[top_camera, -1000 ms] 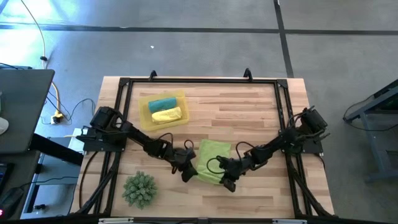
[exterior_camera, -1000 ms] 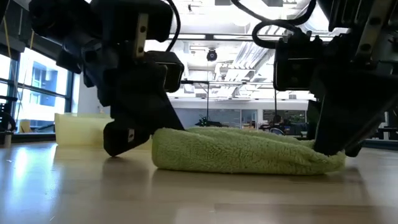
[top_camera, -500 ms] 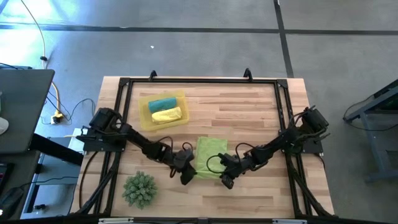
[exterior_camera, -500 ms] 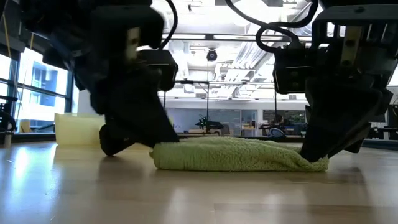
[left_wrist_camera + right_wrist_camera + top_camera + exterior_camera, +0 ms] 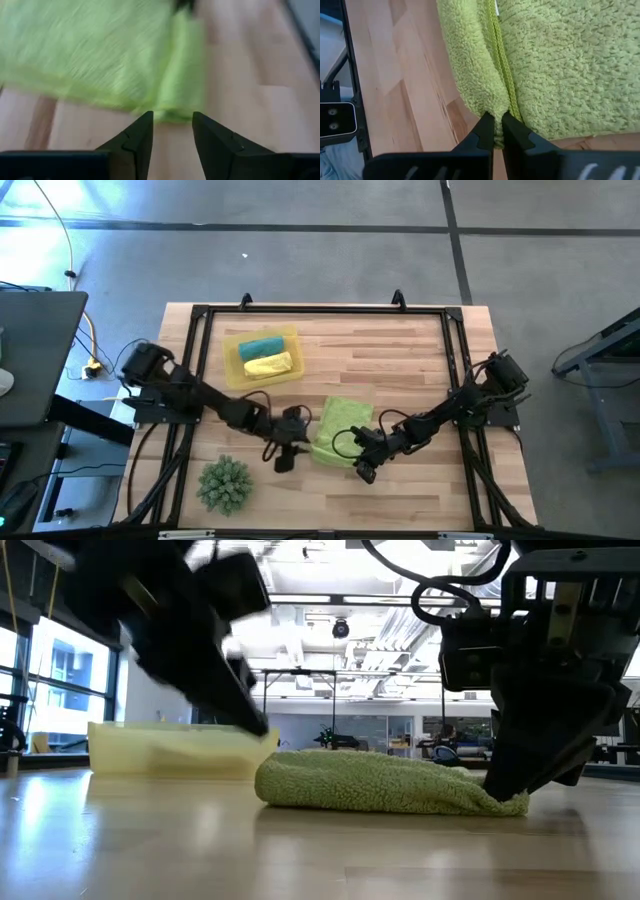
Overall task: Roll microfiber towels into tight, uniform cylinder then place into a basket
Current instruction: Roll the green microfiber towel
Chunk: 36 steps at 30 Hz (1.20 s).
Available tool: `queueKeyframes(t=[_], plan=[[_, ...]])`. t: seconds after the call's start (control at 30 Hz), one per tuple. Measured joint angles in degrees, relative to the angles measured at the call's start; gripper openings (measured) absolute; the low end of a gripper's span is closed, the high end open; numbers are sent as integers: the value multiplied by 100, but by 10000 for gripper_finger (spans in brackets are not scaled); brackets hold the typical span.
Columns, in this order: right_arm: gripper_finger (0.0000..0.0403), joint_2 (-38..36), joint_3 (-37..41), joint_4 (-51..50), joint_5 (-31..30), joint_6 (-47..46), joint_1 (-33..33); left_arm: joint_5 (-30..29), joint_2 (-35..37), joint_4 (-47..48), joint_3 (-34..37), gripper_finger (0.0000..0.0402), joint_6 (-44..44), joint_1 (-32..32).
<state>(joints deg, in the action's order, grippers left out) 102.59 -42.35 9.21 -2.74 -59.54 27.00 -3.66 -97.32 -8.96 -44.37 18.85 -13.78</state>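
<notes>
A lime green towel (image 5: 340, 432) lies on the table's near middle, its near edge folded over into a thick roll (image 5: 390, 785). My right gripper (image 5: 362, 471) is shut on the towel's near right end. My left gripper (image 5: 283, 459) stands open just left of the towel, raised off the table, with nothing between its fingers (image 5: 171, 120). At the far left stands the yellow basket (image 5: 232, 345). A teal rolled towel (image 5: 260, 347) and a yellow rolled towel (image 5: 268, 365) lie side by side in it. My right gripper pinches the rolled near edge of the lime green towel at its right end (image 5: 498, 116) between its two fingers, beside the stitched hem, several layers thick. The fingers slant down from the table's right (image 5: 510, 790). The towel lies on the table, slack.
A spiky green plant-like ball (image 5: 225, 483) sits near the table's front left corner, close to my left arm. A black frame (image 5: 320, 310) runs around the wooden table. Bare wood lies far right of the towel.
My left gripper has opened, let go of the towel's left end, and drawn back up and toward the table's left edge. The towel's left end has settled rounded on the table. My right gripper has moved the towel's right end slightly toward the far edge and stays shut.
</notes>
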Motion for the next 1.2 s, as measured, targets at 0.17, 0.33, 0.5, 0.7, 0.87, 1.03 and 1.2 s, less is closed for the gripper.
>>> queueKeyframes(t=[0.17,0.33,0.5,0.7,0.87,1.03,1.2], plan=[[2,2,6,33,-4,106,-10,-24,216,-581,-10,128,-1038,-444],[2,4,11,59,-1,107,-24,-546,-58,-1001,-1,140,-1642,-830],[2,7,13,75,11,148,-34,-956,-426,-998,-152,160,-1990,-883],[2,7,11,167,-48,133,-37,-1220,-976,-1024,-320,170,-3217,-870],[2,11,11,217,-83,133,-39,-1788,-1305,-977,-511,169,-3715,-832],[2,13,13,264,-73,106,-50,-2063,-1388,-973,-569,168,-3904,-711],[2,13,13,271,-84,109,-48,-1922,-1374,-796,-569,168,-3647,-522]])
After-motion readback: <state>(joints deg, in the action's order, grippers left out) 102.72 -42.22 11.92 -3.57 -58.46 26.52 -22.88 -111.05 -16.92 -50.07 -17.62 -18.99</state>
